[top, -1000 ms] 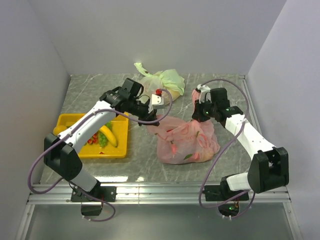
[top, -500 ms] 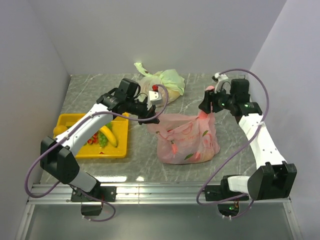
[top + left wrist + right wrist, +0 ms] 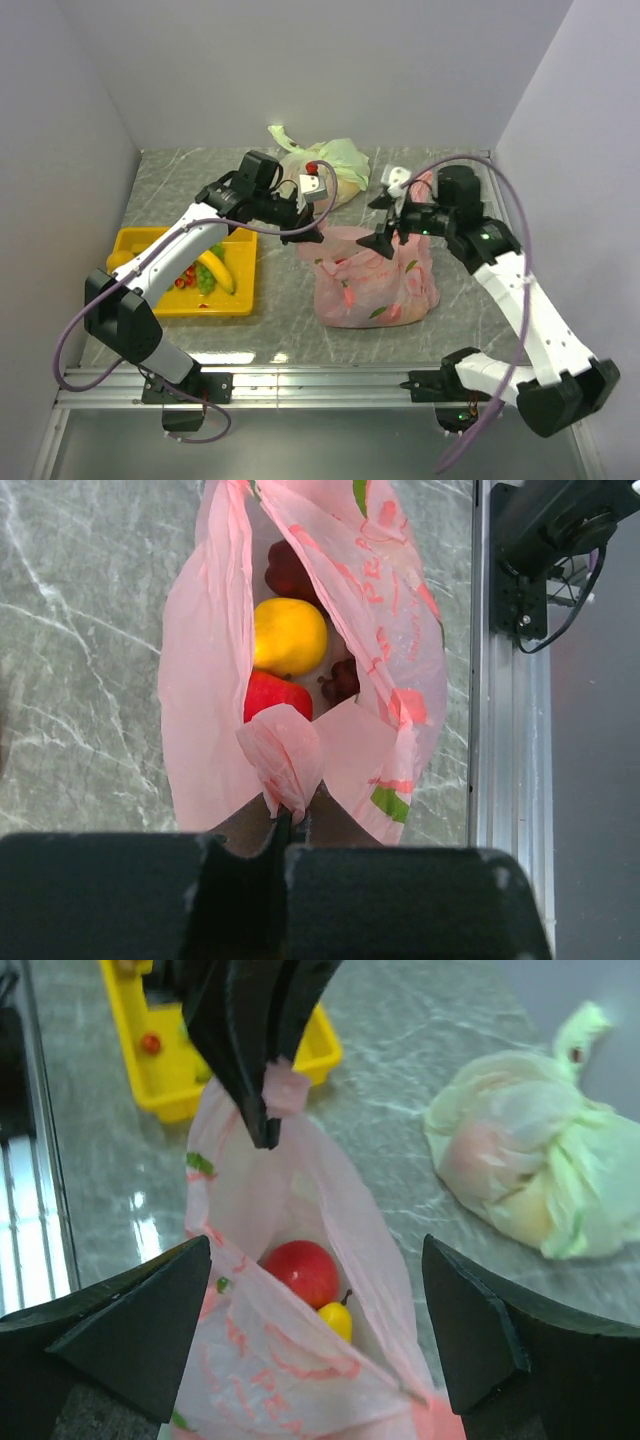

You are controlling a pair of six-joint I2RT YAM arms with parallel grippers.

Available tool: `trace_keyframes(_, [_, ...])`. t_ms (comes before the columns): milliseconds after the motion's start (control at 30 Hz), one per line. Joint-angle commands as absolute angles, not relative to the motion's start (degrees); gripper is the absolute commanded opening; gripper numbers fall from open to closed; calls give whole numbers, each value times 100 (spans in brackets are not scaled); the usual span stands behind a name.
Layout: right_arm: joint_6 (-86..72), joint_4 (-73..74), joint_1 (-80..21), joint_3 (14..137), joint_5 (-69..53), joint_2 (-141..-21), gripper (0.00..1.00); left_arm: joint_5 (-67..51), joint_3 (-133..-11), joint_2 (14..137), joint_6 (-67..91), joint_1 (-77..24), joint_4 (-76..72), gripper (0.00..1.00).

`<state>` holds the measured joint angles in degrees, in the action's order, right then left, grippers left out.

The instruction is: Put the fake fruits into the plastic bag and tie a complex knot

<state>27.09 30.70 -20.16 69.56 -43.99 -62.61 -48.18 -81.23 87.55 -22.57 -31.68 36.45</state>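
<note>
The pink plastic bag (image 3: 375, 285) stands on the marble table with its mouth open. My left gripper (image 3: 306, 236) is shut on the bag's left handle (image 3: 285, 755) and holds it up. My right gripper (image 3: 383, 224) hangs open above the bag's mouth, nothing between its fingers (image 3: 140, 1330). Inside the bag lie fake fruits: a yellow round fruit (image 3: 288, 635), a red fruit (image 3: 272, 695) and dark grapes (image 3: 340, 680). The right wrist view shows the red fruit (image 3: 300, 1272) and a yellow one (image 3: 335, 1320) below my right gripper (image 3: 316, 1250). More fruits, a banana (image 3: 215, 270) among them, lie in the tray.
A yellow tray (image 3: 140, 240) sits at the left under my left arm. A knotted pale green-and-white bag (image 3: 325, 165) lies at the back, behind the pink bag. Grey walls close the table on three sides; a metal rail (image 3: 320, 380) runs along the near edge.
My right gripper has opened and let go of the bag's right handle, then swung left over the bag's mouth. The left gripper has kept its hold on the left handle.
</note>
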Motion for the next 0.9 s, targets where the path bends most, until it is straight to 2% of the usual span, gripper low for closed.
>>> trace_keyframes(0, [3655,2823,-2223,6365,-4702,-6662,93,-5115,-8437,8842,-2180,-3182,3709,0])
trace_keyframes(167, [4393,2681,-2487,6083,-5071,-7013,96,-5071,-8517,8886,-2040,-3164,3762,0])
trace_keyframes(400, [5386,2110,-2654,5327,-4299,-7040,97,-5124,-8411,8842,-2039,-3155,3770,1])
trace_keyframes(633, [5072,704,-2637,5124,-3429,-7409,98,-5282,-8482,8807,-2663,-3164,4174,0])
trace_keyframes(867, [5063,238,-2654,4843,-3428,-7006,98,-5291,-8815,9079,-2953,-3173,4658,0])
